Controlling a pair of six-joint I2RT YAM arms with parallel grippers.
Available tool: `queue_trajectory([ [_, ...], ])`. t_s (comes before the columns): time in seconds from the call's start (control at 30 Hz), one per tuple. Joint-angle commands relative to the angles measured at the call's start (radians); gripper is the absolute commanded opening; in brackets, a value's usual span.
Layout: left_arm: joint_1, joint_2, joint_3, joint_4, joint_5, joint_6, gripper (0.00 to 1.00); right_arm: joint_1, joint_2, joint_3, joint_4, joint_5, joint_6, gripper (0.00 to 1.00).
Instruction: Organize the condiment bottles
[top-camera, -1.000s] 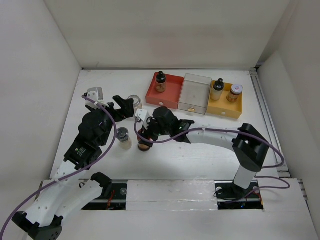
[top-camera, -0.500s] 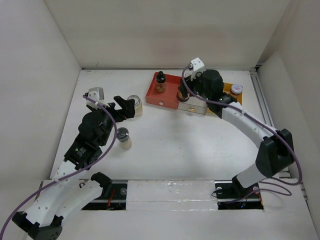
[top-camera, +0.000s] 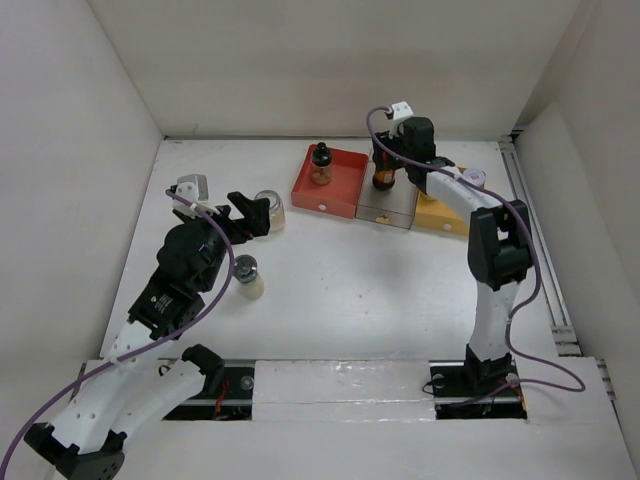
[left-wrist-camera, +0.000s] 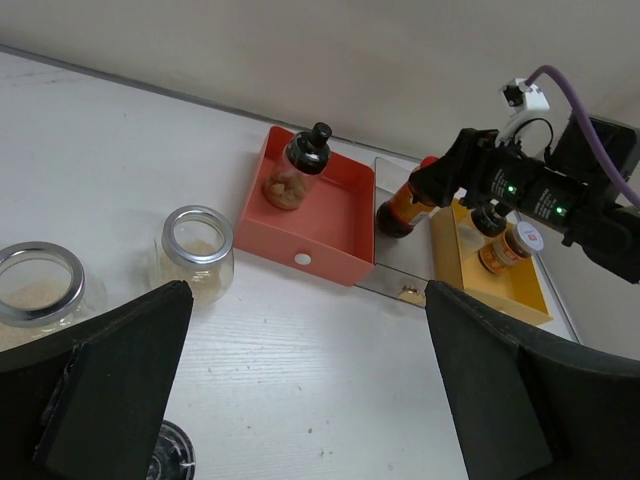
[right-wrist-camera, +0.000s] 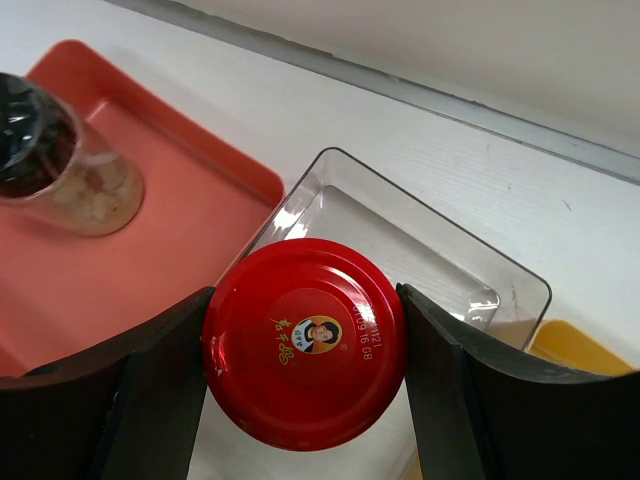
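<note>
Bright, even overhead light, soft shadows pooling on the white table (top-camera: 350, 300), wrist views sharp, near fingers (left-wrist-camera: 100, 400) slightly blurred

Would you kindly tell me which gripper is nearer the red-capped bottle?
Right: the right gripper holds the red-capped bottle; the left gripper is far off, beside a jar.

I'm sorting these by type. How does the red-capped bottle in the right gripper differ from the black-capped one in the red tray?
The red-capped bottle looks dark brown; the black-capped bottle is clear glass with tan contents. The red-capped bottle is clamped in the right gripper over the clear tray; the black-capped bottle stands free in the red tray. Both are small bottles.
</note>
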Motion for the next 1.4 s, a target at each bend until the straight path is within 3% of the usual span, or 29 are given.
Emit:
queue_trajectory([
  [0.0,0.000,-0.003,0.002,0.036,0.008,0.009,0.99,-0.006,0.021,0.145,0.125,-0.010,0.008,0.48],
  [0.27,0.000,0.006,0.002,0.036,0.008,0.009,0.99,-0.015,0.123,0.223,0.125,0.031,0.017,0.49],
  [0.4,0.000,0.006,0.002,0.036,0.008,0.009,0.99,-0.006,0.133,0.223,0.125,0.056,0.027,0.60],
  [0.5,0.000,0.006,0.002,0.036,0.019,0.009,0.99,-0.006,0.121,0.209,0.125,0.056,0.036,0.77],
  [0.53,0.000,0.006,0.002,0.036,0.019,0.009,0.99,-0.006,0.110,0.186,0.125,0.056,0.036,0.88],
  [0.6,0.000,0.006,0.002,0.036,0.019,0.009,0.99,-0.006,0.061,0.166,0.134,0.056,0.036,0.97],
  [0.8,0.000,0.006,0.002,0.036,-0.003,0.009,0.99,0.034,-0.174,0.021,0.144,0.001,0.025,0.99],
  [0.83,0.000,0.006,0.002,0.036,-0.016,0.009,0.99,0.049,-0.200,-0.010,0.144,-0.058,0.025,0.97],
  [0.9,0.000,-0.015,0.002,0.026,-0.081,0.000,0.99,0.118,-0.255,-0.109,0.157,-0.143,0.034,0.83],
  [0.97,0.000,-0.030,0.002,0.012,-0.177,-0.040,0.99,0.225,-0.277,-0.171,0.185,-0.244,0.034,0.62],
  [1.0,0.000,-0.049,0.002,0.000,-0.211,-0.059,0.99,0.268,-0.277,-0.223,0.199,-0.257,0.034,0.40],
  [1.03,0.000,-0.059,0.002,0.000,-0.240,-0.074,0.99,0.313,-0.289,-0.240,0.199,-0.266,0.034,0.31],
  [1.1,0.000,-0.082,-0.007,0.000,-0.295,-0.100,0.99,0.438,-0.289,-0.263,0.199,-0.309,0.001,0.29],
  [1.2,0.000,-0.124,-0.007,-0.011,-0.341,-0.111,0.99,0.578,-0.309,-0.291,0.199,-0.329,-0.065,0.65],
  [1.23,0.000,-0.148,-0.007,-0.011,-0.351,-0.111,0.99,0.604,-0.309,-0.291,0.199,-0.340,-0.076,0.86],
  [1.3,0.000,-0.171,-0.018,0.001,-0.361,-0.111,0.99,0.646,-0.277,-0.291,0.199,-0.340,-0.096,0.97],
  [1.37,0.000,-0.199,-0.018,0.013,-0.351,-0.099,0.99,0.669,-0.239,-0.282,0.199,-0.353,-0.096,1.00],
])
